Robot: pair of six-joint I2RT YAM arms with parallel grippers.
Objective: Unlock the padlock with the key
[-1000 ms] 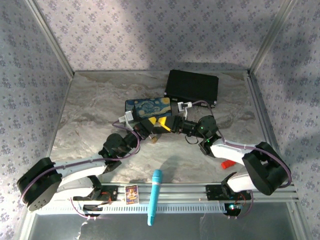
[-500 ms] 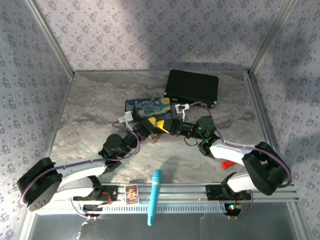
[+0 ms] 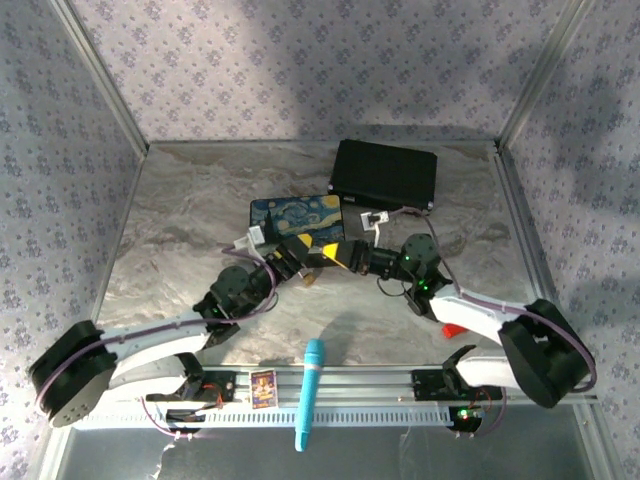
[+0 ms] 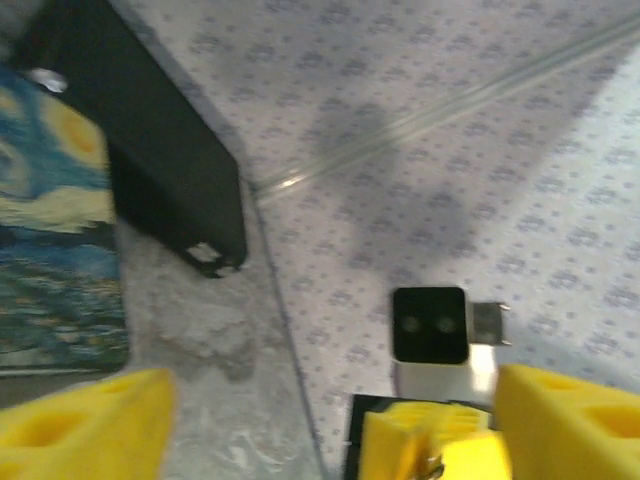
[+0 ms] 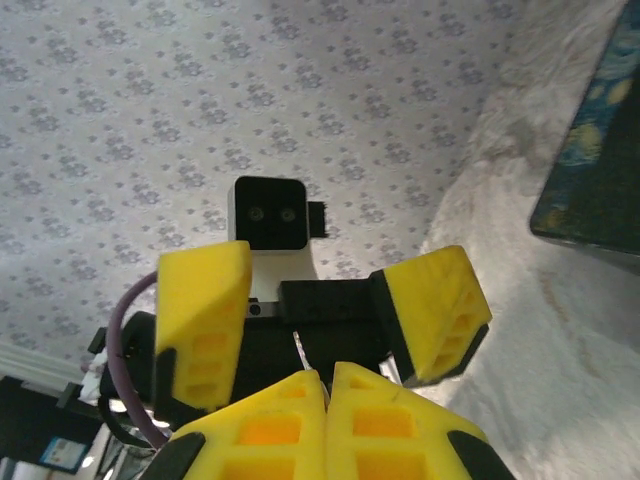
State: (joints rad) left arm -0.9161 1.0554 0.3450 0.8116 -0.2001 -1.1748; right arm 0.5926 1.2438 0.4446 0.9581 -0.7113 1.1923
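Rail (image 3: 380, 385) at the near edge carries a small card (image 3: 263, 387) and a blue stick (image 3: 308, 392) lying across it, its far end over the table (image 3: 180, 230). Just beyond, on the right, a red block (image 3: 452, 328) peeks from under the right arm.

Both arms reach inward and meet nose to nose near the table's middle. Left end effector (image 5: 318, 330) is spread wide. Its own camera has a yellow finger (image 4: 80, 425) in each lower corner, and the right wrist view faces those two fingers standing well apart. Right end effector (image 5: 325, 395) is pressed together, its two yellow fingers meeting along a thin seam. From the left wrist its tips show between the left fingers, apart from both. A small dark speck sits at those closed tips, too blurred to name.

Where the padlock is I cannot tell; from above, the end effectors cover the spot where they meet. A tan block (image 3: 308, 281) lies on the table on the near side of the left end effector.

Behind the meeting point the painted box (image 3: 295, 213) lies flat. Beyond it to the right is a black box (image 3: 385, 172) near the back wall, the two close at a corner.
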